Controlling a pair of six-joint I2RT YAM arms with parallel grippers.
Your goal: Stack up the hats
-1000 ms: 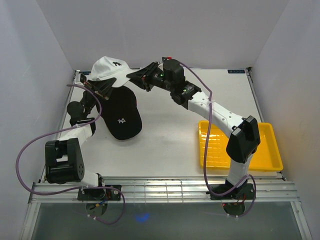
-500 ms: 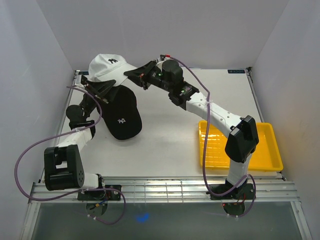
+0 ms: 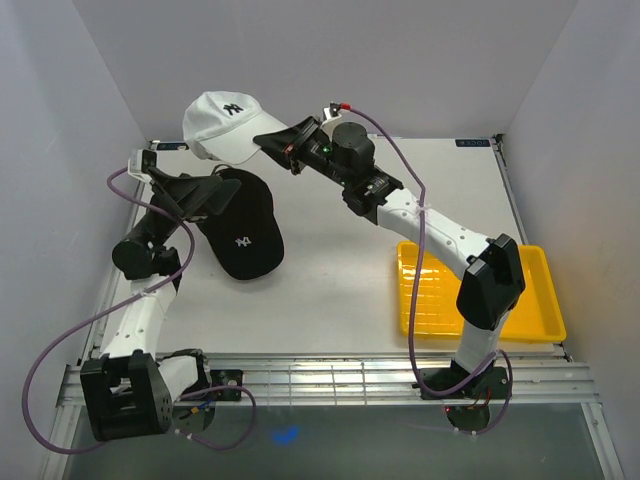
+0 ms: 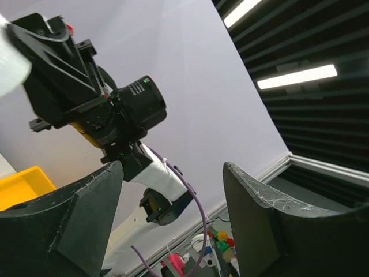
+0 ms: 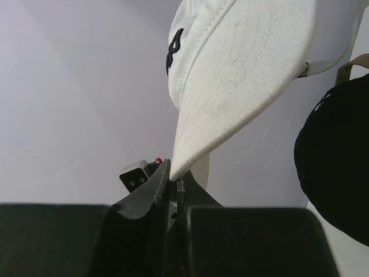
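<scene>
left tool (image 4: 171, 167) opened; right tool (image 5: 173, 174) pinches white cap (image 3: 222, 125), stitched curved brim (image 5: 245, 86)

white cap (image 3: 222, 125): matt stitched cloth | black cap (image 3: 245, 235): matt cloth | yellow tray (image 3: 532, 334): glossy plastic

White table (image 3: 340, 290); black hat (image 3: 245, 235) lying at left; yellow tray (image 3: 556, 318) at right, near edge.

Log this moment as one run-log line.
right claw: shut on white hat brim, hat lifted | left claw: open, empty | black hat: on table | stack: not yet made
</scene>
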